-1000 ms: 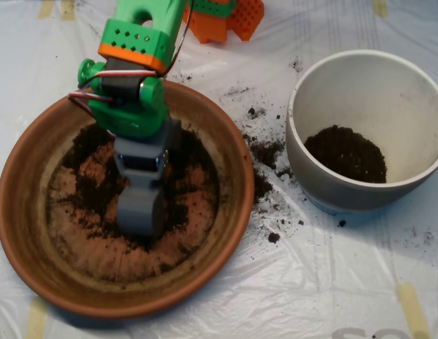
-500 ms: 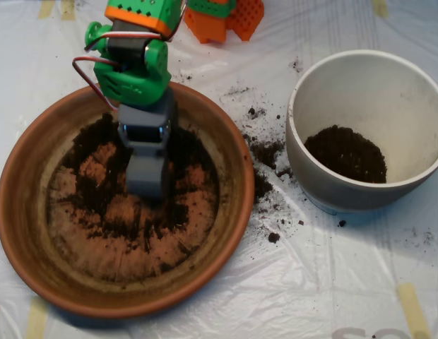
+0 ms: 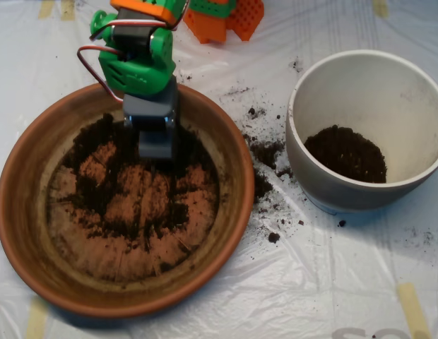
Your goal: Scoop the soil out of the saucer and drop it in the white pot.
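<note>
1. Gripper (image 3: 155, 145): grey clamshell scoop hanging below the green wrist, over the upper middle of the saucer (image 3: 21, 233). From overhead I can't tell whether the shells are parted or closed, or whether any earth is inside.
2. Soil (image 3: 131, 187): most of what's in the saucer lies as a thin, patchy layer across the floor, darkest in a band from upper left through the centre. Bare orange patches show between the clumps. The lower part of the floor is nearly bare, with pale staining.
3. Key relation: the thicker soil lies just below and to the left of the scoop tip in the picture, right beside it. The scoop's long axis runs top to bottom in the frame, in line with the arm coming in from the top edge.
4. White pot (image 3: 417, 85): to the right, well apart from the scoop, standing just past the saucer's right rim. A dark mound already sits in its bottom.
5. Spilled crumbs (image 3: 265, 152) lie on the plastic-covered worktop (image 3: 346, 282) between saucer and pot.
6. Judgement: a fair share is already moved; what's left is shallow, so each bite will be small.
7. Next move probably needs a drop into the dark band, then a lift and swing right over the pot rim.
8. Risk: more dribble in that gap during transfer.
</note>
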`<state>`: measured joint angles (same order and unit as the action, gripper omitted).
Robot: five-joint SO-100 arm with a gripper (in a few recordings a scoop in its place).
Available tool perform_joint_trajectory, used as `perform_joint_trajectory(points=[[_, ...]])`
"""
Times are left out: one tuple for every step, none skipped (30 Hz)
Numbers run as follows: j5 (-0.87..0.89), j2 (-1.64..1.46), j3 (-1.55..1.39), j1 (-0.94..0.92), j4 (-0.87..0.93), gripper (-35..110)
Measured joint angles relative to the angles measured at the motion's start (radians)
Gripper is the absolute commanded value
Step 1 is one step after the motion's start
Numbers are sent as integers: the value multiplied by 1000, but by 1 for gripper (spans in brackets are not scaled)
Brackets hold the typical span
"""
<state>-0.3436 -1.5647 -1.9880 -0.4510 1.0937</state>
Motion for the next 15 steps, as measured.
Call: perform_joint_trajectory(points=[[-2, -5, 0, 3, 2, 0], [-2, -8, 0, 6, 3, 0], [-6, -9, 0, 9, 5, 0], [-12, -9, 0, 15, 8, 0], [-15, -9, 2, 21, 15, 0], [-17, -11, 8, 28, 21, -1], [-17, -20, 11, 32, 28, -1], [-11, -31, 14, 40, 40, -1], [-2, -48, 14, 46, 51, -1], [9, -72, 14, 55, 52, -1], [25, -104, 14, 66, 52, -1], [40, -138, 17, 78, 64, -1], [60, -173, 25, 95, 81, -1], [80, -204, 41, 114, 109, -1], [101, -230, 67, 137, 140, -1]])
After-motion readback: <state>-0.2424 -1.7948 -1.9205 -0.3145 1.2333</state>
